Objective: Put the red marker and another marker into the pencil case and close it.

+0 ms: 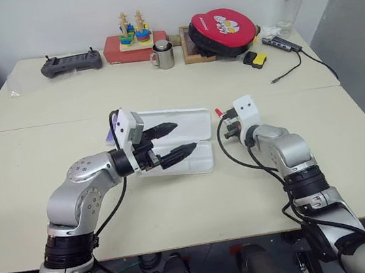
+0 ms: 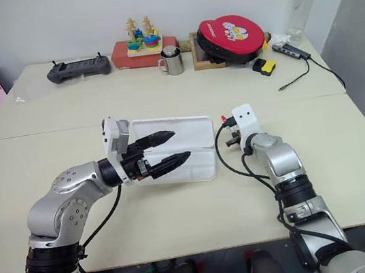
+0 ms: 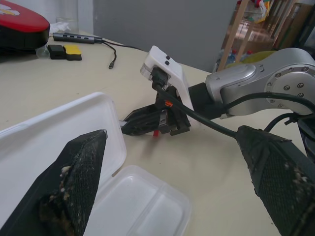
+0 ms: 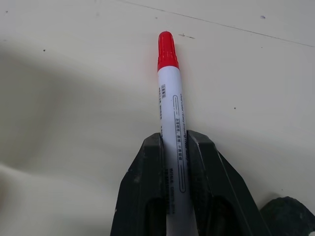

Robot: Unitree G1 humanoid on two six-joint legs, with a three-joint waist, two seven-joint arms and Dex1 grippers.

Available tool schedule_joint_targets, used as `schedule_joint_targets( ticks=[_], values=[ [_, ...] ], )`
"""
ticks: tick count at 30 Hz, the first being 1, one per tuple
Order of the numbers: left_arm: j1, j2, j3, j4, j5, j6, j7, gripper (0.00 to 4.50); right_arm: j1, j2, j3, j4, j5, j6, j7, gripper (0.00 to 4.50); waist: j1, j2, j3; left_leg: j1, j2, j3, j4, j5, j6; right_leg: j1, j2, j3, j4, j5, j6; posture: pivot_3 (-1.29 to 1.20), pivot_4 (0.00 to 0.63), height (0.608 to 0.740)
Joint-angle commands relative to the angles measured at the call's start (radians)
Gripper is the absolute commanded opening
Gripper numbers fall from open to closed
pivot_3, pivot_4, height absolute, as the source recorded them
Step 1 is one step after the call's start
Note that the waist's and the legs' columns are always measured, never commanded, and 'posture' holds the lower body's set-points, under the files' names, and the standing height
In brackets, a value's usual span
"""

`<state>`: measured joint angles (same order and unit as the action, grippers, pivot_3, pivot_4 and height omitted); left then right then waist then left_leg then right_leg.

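The slim white-barrelled red marker [image 4: 173, 142] lies on the cream table [image 4: 74, 98], pinched between the right end effector [image 4: 174, 147] fingers, just right of the open white plastic pencil case [image 1: 191, 123]. The left end effector [image 1: 173, 142] hovers wide over that case.

Even, bright indoor light, soft shadows on the pale table [image 1: 180, 212], sharp focus, no glare.

Smooth white plastic barrel with glossy red cap, the slim red marker [image 4: 172, 123], clamped between matt, grainy black rubber fingers [image 4: 142, 196]. Glossy translucent white plastic pencil case [image 1: 191, 125] mid-frame. Matt cream tabletop [image 1: 50, 170]. Shiny steel mug [image 1: 163, 55] at upper centre.
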<state>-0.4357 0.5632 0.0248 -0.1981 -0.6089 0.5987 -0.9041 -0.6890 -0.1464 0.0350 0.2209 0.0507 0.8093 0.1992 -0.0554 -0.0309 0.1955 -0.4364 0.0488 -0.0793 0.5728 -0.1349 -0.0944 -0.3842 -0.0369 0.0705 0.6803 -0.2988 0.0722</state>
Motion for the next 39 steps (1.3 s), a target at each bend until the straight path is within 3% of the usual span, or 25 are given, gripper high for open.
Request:
schedule_joint_targets(
  ticks=[1,4,8,13,17,20,23,32,39],
  values=[
    [-0.018,-0.006,0.023,-0.033,-0.011,-0.015,0.011,4.5,-0.029,0.014,-0.084,-0.041,0.044,-0.063,-0.025,0.31,0.0,0.0,0.0,0.0,0.0,0.0,0.0,0.0,0.0,0.0,0.0,0.0,0.0,0.0,0.0,0.0,0.15,0.74],
    [-0.019,0.006,0.073,-0.035,-0.048,0.009,0.024,4.5,-0.066,0.032,-0.158,-0.104,0.12,-0.209,0.006,0.31,-0.001,0.001,0.001,0.0,0.0,0.0,0.0,0.0,0.0,-0.001,0.0,0.0,0.0,0.0,0.0,0.0,0.15,0.74],
    [0.045,0.056,0.131,-0.056,-0.056,0.033,0.039,4.5,-0.075,-0.006,-0.124,-0.202,0.143,-0.337,0.115,0.31,-0.006,0.001,0.001,0.0,0.0,0.0,-0.001,0.0,0.0,-0.001,0.0,0.0,0.0,0.0,0.0,0.0,0.15,0.74],
    [0.158,0.114,0.189,-0.069,-0.044,0.032,0.05,4.5,-0.049,-0.052,-0.025,-0.347,0.256,-0.305,0.339,0.31,-0.008,0.001,0.001,0.0,0.0,0.0,-0.003,0.0,0.0,-0.001,0.0,0.0,0.0,-0.001,-0.001,0.0,0.15,0.74],
    [0.225,0.142,0.24,-0.067,-0.053,0.039,0.051,4.5,-0.054,-0.116,0.137,-0.371,0.221,-0.271,0.468,0.31,-0.004,0.001,0.001,0.0,0.0,0.0,-0.002,0.0,0.0,-0.001,0.0,0.0,0.0,-0.001,-0.001,0.0,0.15,0.74],
    [0.298,0.168,0.292,-0.057,-0.037,0.021,0.046,4.5,-0.075,-0.191,0.391,-0.299,0.06,-0.271,0.562,0.31,-0.003,0.001,0.001,0.0,0.0,0.0,-0.001,0.0,0.0,-0.001,0.0,0.0,0.0,-0.001,-0.001,0.0,0.15,0.74],
    [0.317,0.162,0.311,-0.105,-0.073,0.046,0.059,4.5,-0.1,-0.192,0.492,-0.158,-0.056,-0.375,0.562,0.31,-0.002,0.001,0.001,0.002,0.001,0.0,-0.001,0.0,0.0,-0.002,0.0,0.0,0.0,-0.005,-0.005,0.0,0.15,0.74],
    [0.323,0.142,0.304,-0.167,-0.094,0.064,0.115,4.5,-0.164,-0.095,0.504,0.028,-0.099,-0.49,0.601,0.31,0.0,0.0,0.001,0.001,0.001,0.0,-0.001,0.0,0.0,-0.001,0.0,0.0,0.0,-0.002,0.0,0.0,0.15,0.74],
    [0.343,0.145,0.315,-0.187,-0.103,0.073,0.133,4.5,-0.185,-0.062,0.472,0.063,-0.104,-0.506,0.626,0.31,-0.001,0.0,0.001,0.001,0.001,0.0,-0.001,0.0,0.0,-0.001,0.0,0.0,0.0,-0.001,-0.001,0.0,0.15,0.74]
  ],
)
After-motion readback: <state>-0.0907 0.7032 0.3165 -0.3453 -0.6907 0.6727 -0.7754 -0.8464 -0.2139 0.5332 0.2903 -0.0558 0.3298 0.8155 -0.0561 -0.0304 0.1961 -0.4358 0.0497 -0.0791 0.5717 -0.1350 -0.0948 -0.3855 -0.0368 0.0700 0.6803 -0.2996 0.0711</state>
